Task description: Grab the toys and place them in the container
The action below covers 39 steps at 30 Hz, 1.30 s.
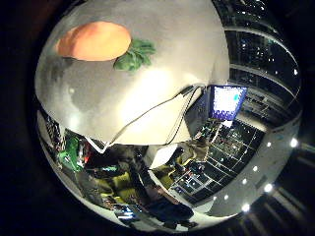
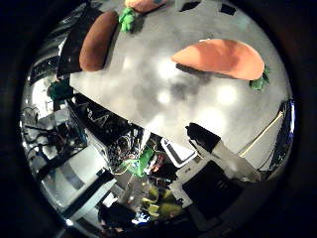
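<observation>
a grey table (image 2: 148,84) is being viewed from the palm, with the room beyond its edge. an orange carrot toy (image 2: 220,58) with green leaves (image 2: 258,82) is lying flat on the table, out on the open surface and nearer one edge than the rest; its shadow is being cast just beside it. the same carrot is being seen in the little finger side view, near the table's rim.

a brown toy (image 2: 96,39) is lying on the table by a far corner, its end close to the table's edge. just beside it a second orange toy (image 2: 143,5) with a green tuft (image 2: 127,20) is being shown only in part, at the far edge. the brown toy and the near carrot are well apart.

a black and white part of the hand (image 2: 218,151) is reaching in over the near table edge, touching no toy. whether the fingers are apart or together cannot be told. no toy is being held. a lit screen (image 1: 227,102) is standing in the room beyond the table.
</observation>
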Tool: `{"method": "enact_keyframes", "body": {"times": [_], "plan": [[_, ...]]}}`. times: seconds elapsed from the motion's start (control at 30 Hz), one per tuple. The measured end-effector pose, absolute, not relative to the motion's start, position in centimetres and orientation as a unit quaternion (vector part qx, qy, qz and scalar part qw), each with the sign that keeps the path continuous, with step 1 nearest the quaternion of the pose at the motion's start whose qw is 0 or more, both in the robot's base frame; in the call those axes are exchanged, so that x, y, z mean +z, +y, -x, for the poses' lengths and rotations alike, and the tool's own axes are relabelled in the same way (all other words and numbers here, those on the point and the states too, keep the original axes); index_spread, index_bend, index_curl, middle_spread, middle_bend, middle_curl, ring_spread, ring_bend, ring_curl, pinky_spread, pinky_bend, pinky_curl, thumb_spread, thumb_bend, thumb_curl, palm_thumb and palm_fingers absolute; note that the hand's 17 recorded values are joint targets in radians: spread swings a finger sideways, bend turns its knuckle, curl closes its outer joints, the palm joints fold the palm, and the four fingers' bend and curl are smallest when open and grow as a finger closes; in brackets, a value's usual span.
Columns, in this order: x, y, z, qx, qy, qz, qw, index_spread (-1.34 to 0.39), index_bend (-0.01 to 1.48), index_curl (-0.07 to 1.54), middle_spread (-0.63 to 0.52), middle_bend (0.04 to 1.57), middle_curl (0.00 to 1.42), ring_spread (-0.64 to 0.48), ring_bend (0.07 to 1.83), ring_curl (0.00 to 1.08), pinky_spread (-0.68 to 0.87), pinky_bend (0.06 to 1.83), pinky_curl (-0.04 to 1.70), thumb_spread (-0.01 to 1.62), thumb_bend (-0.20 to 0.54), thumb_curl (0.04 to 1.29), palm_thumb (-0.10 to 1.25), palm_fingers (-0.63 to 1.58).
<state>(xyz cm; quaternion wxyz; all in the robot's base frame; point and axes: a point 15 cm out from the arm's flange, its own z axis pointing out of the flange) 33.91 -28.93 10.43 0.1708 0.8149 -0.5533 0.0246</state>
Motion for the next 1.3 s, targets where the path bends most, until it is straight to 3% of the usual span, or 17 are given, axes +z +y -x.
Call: {"method": "enact_keyframes", "body": {"times": [0.47,1.3], "plan": [[9.6,-30.8,-37.3,0.032,-0.562,-0.809,0.171,-0.47,0.17,0.27,-0.07,0.20,0.33,0.05,0.27,0.26,0.38,0.32,0.30,0.93,-0.023,0.38,0.87,0.20],[6.2,-31.7,-37.8,0.008,-0.572,-0.801,0.174,-0.47,0.19,0.32,-0.07,0.19,0.31,0.03,0.21,0.25,0.37,0.26,0.29,0.90,-0.024,0.39,0.90,0.28]]}}
